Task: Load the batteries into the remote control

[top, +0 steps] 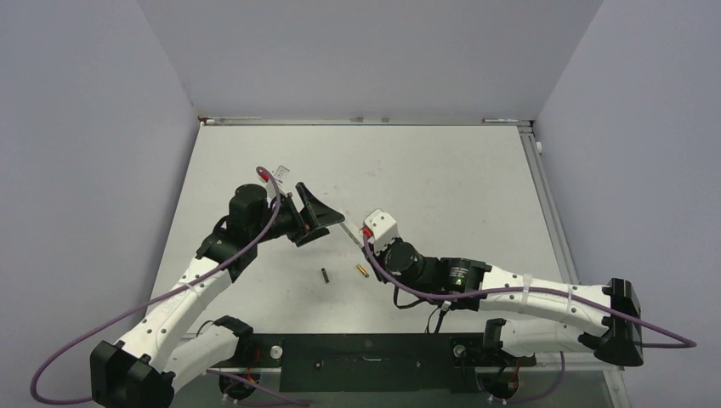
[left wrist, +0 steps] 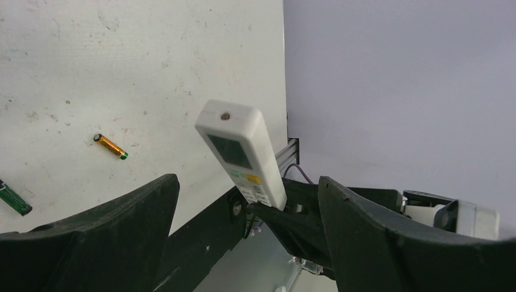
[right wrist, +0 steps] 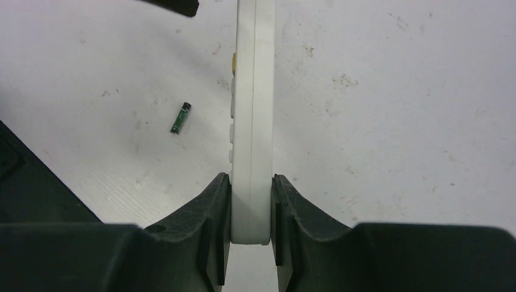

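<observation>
My right gripper point(right wrist: 251, 182) is shut on the remote control point(right wrist: 252, 121), a slim white bar held edge-on above the table. The left wrist view shows the remote's face point(left wrist: 240, 152), with a dark screen and a yellow button. My left gripper point(left wrist: 248, 181) is wide open and empty, and the remote lies just ahead of the gap between its jaws, untouched. In the top view the left gripper point(top: 333, 224) faces the right gripper point(top: 357, 236) near the table's middle. The blackish battery point(top: 325, 274) and the copper-gold battery point(top: 361, 270) lie on the table, nearer the grippers than the arm bases.
Both batteries also show in the left wrist view, the gold one point(left wrist: 111, 146) and the dark one point(left wrist: 13, 199). The dark one shows in the right wrist view point(right wrist: 180, 117). The white table point(top: 442, 178) has grey walls on three sides. A black base rail point(top: 366, 357) runs along the near edge.
</observation>
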